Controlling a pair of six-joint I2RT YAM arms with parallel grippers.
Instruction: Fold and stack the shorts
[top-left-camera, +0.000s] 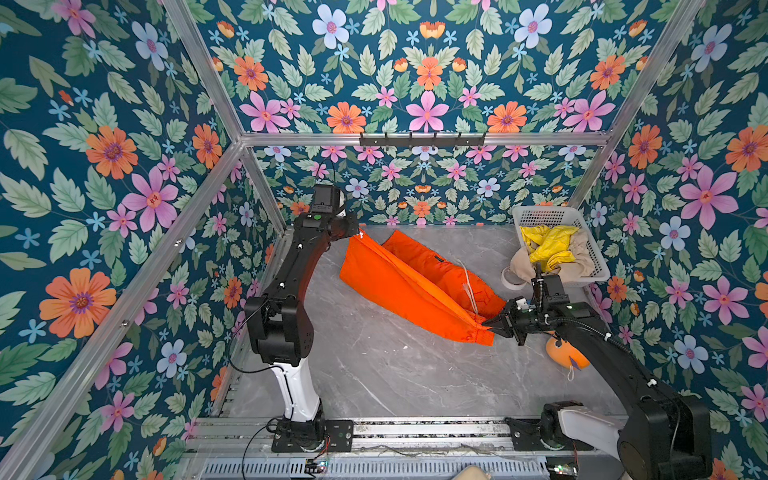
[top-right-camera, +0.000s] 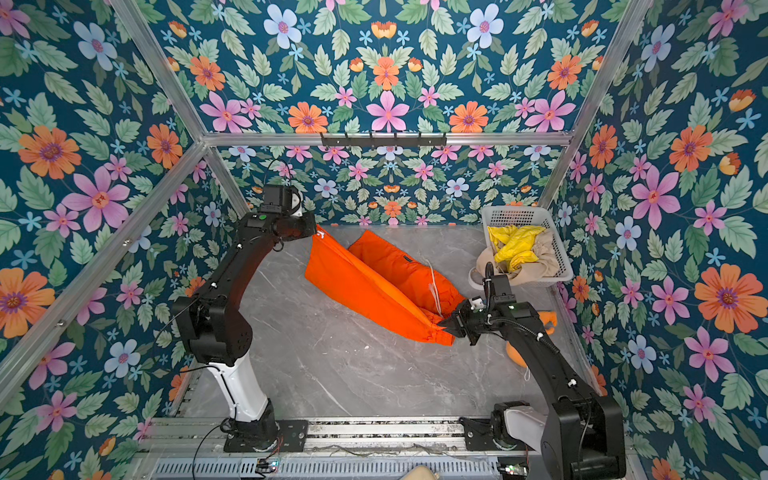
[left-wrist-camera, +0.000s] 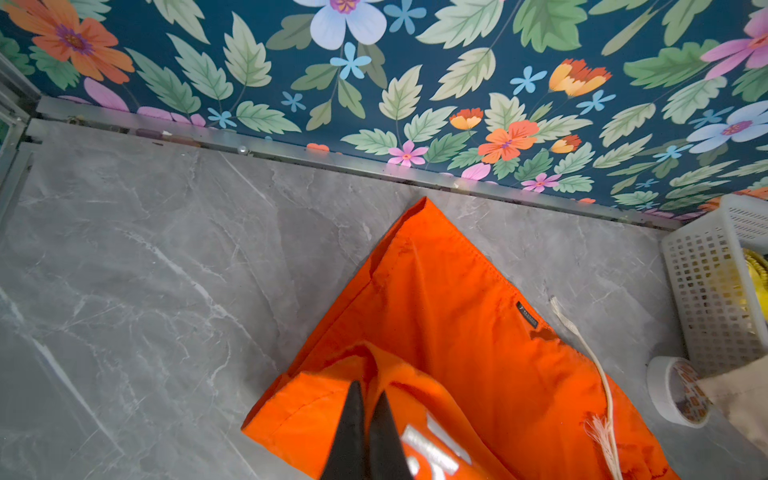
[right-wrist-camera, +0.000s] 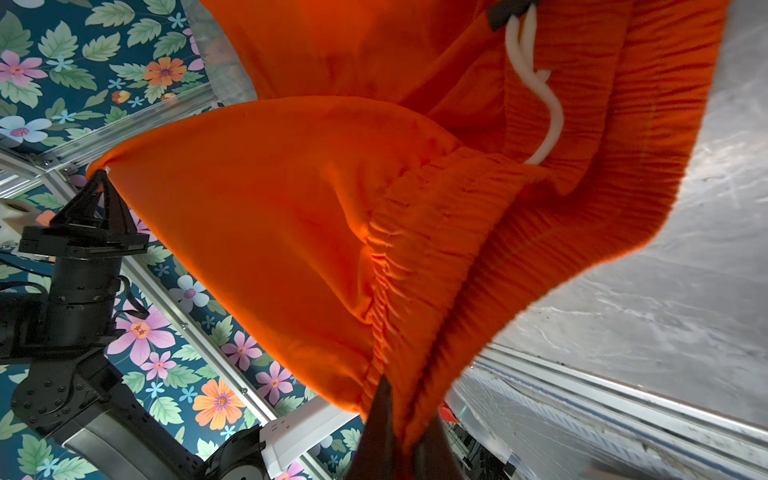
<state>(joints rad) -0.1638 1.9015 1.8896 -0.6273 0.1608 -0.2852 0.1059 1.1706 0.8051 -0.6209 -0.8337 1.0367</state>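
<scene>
Left claw, right claw: clenched on orange shorts, tips half buried. Beyond right claw, basket: yellow shorts, beige shorts.

flowers on every wall

a white mesh basket stands in the far right corner of a grey marble tabletop, a roll of tape just beside it. an orange plush toy lies near the right edge. a black hook rail crosses the floral wallpaper.
</scene>
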